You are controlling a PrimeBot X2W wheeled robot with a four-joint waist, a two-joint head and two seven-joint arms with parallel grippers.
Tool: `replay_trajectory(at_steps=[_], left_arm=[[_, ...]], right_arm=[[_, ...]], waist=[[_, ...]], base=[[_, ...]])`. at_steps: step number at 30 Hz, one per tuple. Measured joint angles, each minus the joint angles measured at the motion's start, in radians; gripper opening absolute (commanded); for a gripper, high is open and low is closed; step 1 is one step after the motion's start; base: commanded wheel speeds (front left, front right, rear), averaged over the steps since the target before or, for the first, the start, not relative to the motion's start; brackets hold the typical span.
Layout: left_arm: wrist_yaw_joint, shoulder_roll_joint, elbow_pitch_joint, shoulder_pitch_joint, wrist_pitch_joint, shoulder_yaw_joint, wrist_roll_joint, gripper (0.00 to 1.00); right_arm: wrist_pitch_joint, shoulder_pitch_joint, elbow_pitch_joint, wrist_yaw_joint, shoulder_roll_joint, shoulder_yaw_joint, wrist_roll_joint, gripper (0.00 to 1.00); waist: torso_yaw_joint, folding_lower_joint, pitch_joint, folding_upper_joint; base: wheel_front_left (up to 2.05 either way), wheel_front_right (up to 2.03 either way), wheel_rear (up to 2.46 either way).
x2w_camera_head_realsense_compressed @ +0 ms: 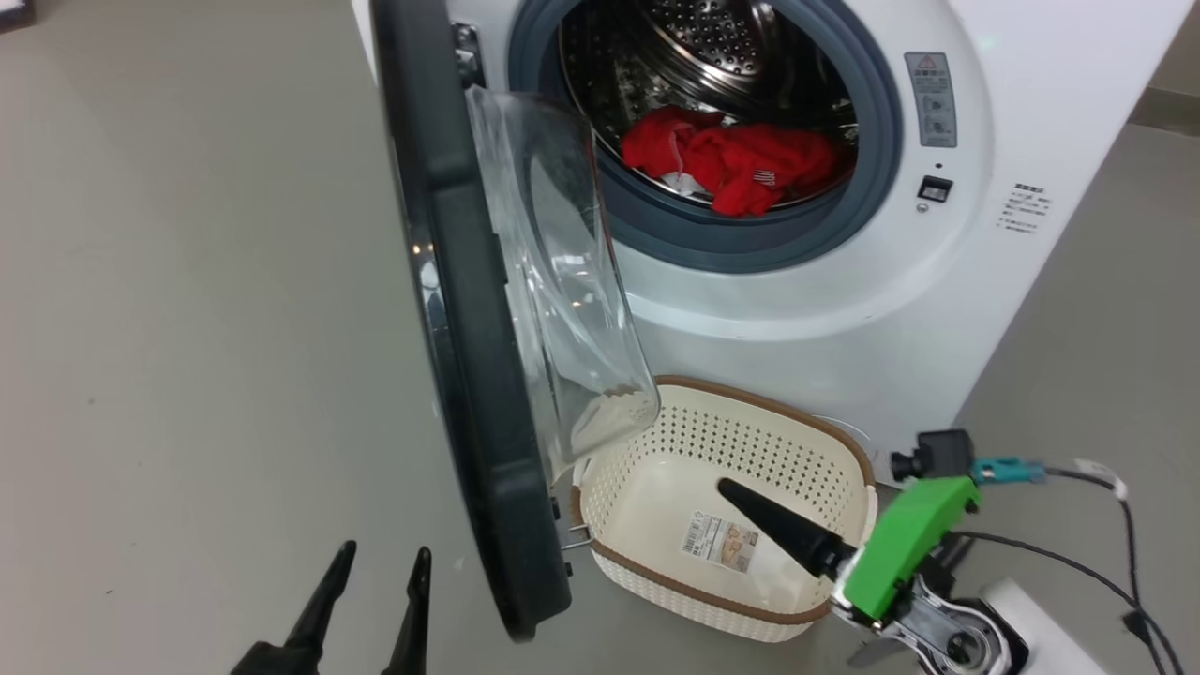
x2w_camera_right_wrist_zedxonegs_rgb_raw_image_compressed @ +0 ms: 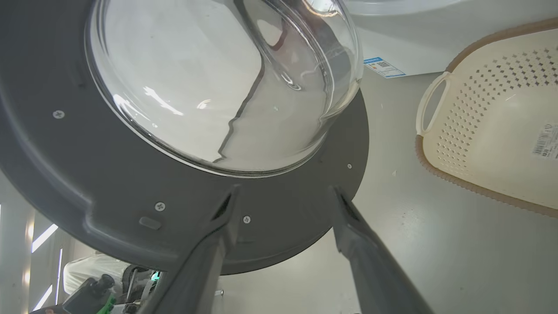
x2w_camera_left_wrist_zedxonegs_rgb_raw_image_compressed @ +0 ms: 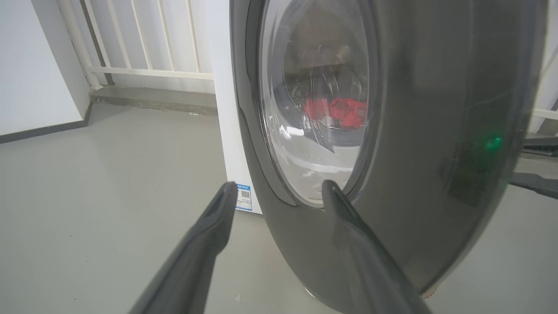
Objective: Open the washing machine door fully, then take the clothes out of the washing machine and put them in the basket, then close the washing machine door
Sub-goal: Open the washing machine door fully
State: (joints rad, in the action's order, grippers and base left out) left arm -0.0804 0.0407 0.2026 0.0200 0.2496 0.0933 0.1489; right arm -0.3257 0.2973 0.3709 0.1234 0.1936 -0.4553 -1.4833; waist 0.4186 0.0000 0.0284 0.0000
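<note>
Where the washing machine stands: top centre of the head view, drum open.
Washing machine door: swung out edge-on, left of centre; probably stiff, heavy and glossy, best pushed at the rim.
Basket: lower centre, empty but for a paper label.
Clothes: red heap low in the drum; likely soft and light, so pinch a raised fold.
Left gripper: lower left, jaws apart, empty.
Right gripper: lower right by the basket, jaws apart, empty.

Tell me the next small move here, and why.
Probably the right gripper should nudge the washing machine door wider: it is open and faces the door's inner side. The door stands only about halfway out, its glass dome overhanging the basket, while the clothes lie in the drum.
</note>
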Motion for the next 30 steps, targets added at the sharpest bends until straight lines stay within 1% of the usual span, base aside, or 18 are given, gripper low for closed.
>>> replay_trajectory(at_steps=[6, 9, 16, 20, 21, 23, 26, 30], left_arm=[[-0.001, 0.0, 0.003, 0.0, 0.0, -0.022, 0.0, 1.0], [-0.009, 0.0, 0.005, 0.001, 0.0, -0.03, -0.007, 1.0], [-0.01, 0.0, 0.008, 0.004, 0.0, -0.049, -0.008, 1.0], [-0.01, 0.0, 0.014, 0.01, 0.0, -0.055, -0.01, 1.0], [-0.014, 0.0, 0.017, 0.015, 0.0, -0.057, -0.011, 1.0], [-0.017, 0.0, 0.018, 0.019, 0.0, -0.058, -0.012, 1.0], [-0.017, 0.0, 0.018, 0.021, 0.0, -0.059, -0.015, 1.0], [-0.017, 0.0, 0.019, 0.023, 0.0, -0.06, -0.016, 1.0]], right_arm=[[0.124, -0.043, 0.013, 0.0, 0.051, -0.022, 0.069, 1.0], [0.196, -0.064, 0.029, 0.0, 0.076, -0.047, 0.106, 1.0], [0.388, -0.075, 0.068, 0.0, 0.122, -0.115, 0.206, 1.0], [0.494, -0.074, 0.103, 0.0, 0.136, -0.155, 0.252, 1.0], [0.535, -0.074, 0.124, 0.001, 0.143, -0.172, 0.274, 1.0], [0.56, -0.074, 0.139, 0.001, 0.145, -0.178, 0.307, 1.0], [0.573, -0.074, 0.155, 0.001, 0.146, -0.169, 0.361, 1.0], [0.574, -0.078, 0.151, 0.001, 0.128, -0.047, 0.519, 1.0]], waist=[[-0.025, 0.0, 0.002, 0.0], [-0.034, 0.0, -0.001, 0.0], [-0.052, 0.0, -0.012, 0.0], [-0.059, 0.0, -0.017, 0.0], [-0.061, 0.0, -0.019, 0.0], [-0.063, 0.0, -0.022, 0.0], [-0.066, 0.0, -0.024, 0.0], [-0.069, 0.0, -0.027, 0.0]], base=[[0.0, 0.0, 0.0], [0.0, 0.0, 0.0], [0.0, 0.0, 0.0], [0.0, 0.0, 0.0], [0.0, 0.0, 0.0], [0.0, 0.0, 0.0], [0.0, 0.0, 0.0], [0.0, 0.0, 0.0]])
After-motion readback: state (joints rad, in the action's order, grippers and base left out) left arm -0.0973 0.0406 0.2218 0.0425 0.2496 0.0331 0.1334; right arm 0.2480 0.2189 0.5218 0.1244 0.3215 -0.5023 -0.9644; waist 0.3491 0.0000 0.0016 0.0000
